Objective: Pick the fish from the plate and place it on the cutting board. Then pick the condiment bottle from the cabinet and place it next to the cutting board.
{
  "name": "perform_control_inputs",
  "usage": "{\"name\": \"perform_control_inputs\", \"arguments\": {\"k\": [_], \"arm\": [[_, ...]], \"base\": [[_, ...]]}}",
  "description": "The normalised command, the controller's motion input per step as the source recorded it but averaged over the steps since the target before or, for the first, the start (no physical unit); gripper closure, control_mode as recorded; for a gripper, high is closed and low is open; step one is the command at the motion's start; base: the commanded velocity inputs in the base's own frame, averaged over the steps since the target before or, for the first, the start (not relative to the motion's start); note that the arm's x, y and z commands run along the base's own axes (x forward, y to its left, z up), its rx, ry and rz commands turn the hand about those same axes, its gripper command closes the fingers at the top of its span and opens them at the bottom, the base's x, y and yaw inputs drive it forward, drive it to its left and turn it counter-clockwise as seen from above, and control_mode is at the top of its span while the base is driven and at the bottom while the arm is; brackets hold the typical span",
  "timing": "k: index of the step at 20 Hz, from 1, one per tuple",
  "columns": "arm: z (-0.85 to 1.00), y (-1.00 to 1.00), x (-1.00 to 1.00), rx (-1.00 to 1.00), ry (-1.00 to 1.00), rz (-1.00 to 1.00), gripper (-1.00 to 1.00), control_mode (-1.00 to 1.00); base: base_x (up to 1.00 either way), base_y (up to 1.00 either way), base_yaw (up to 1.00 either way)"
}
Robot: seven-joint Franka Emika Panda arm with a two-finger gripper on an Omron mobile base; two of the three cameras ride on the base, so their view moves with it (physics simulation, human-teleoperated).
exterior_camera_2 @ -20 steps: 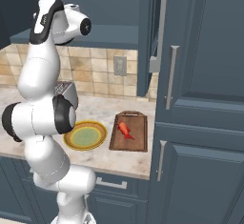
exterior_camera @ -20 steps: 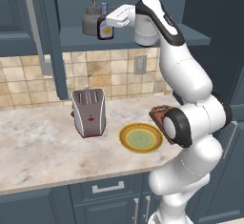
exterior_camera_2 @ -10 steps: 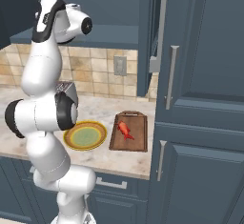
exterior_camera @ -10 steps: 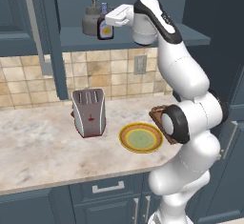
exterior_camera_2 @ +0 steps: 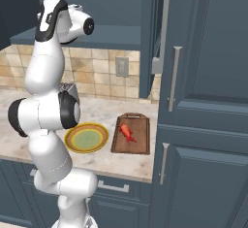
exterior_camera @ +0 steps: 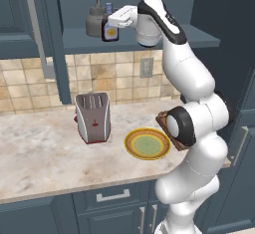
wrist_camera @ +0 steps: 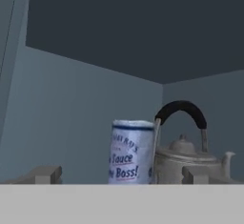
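Note:
The condiment bottle [exterior_camera: 110, 30], dark brown with a yellow-orange label, stands on the open shelf of the cabinet [exterior_camera: 164, 39] beside a grey kettle. My gripper [exterior_camera: 111, 22] is open at the bottle's top, a finger on each side. In the hand view the bottle [wrist_camera: 131, 152] stands upright between the two fingertips [wrist_camera: 45, 174], with nothing pressing on it. The red-orange fish [exterior_camera_2: 127, 131] lies on the dark wooden cutting board [exterior_camera_2: 131, 136]. Left of the board sits the plate [exterior_camera_2: 87, 138], also seen as the plate [exterior_camera: 147, 143] with its pale green centre bare.
A grey kettle [exterior_camera: 93, 23] stands right behind the bottle on the shelf, close to my fingers. A silver and red toaster [exterior_camera: 92, 117] sits on the marble counter [exterior_camera: 40, 158] left of the plate. Tall blue-grey cabinet doors [exterior_camera_2: 203, 125] close off the right side.
The arm has reached a little further into the shelf, bringing the hand slightly closer around the bottle. The jaws stayed open and the bottle has not moved.

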Motion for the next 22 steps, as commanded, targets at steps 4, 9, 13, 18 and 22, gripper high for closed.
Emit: {"name": "perform_control_inputs", "arguments": {"k": [4, 9, 13, 18, 22], "arm": [[-0.06, 0.08, 0.13, 0.00, 0.02, 0.00, -1.00, -1.00], [-0.01, 0.06, 0.13, 0.00, 0.02, 0.00, -1.00, -1.00], [0.00, 0.00, 0.09, 0.01, 0.03, 0.00, -1.00, -1.00], [0.00, 0.08, 0.02, 0.00, 0.02, 0.00, 1.00, -1.00], [0.00, 0.05, 0.01, 0.00, 0.02, 0.00, 1.00, -1.00]], "base": [[0.00, 0.00, 0.00], [0.00, 0.00, 0.00], [0.00, 0.00, 0.00], [0.00, 0.00, 0.00], [0.00, 0.00, 0.00]]}}
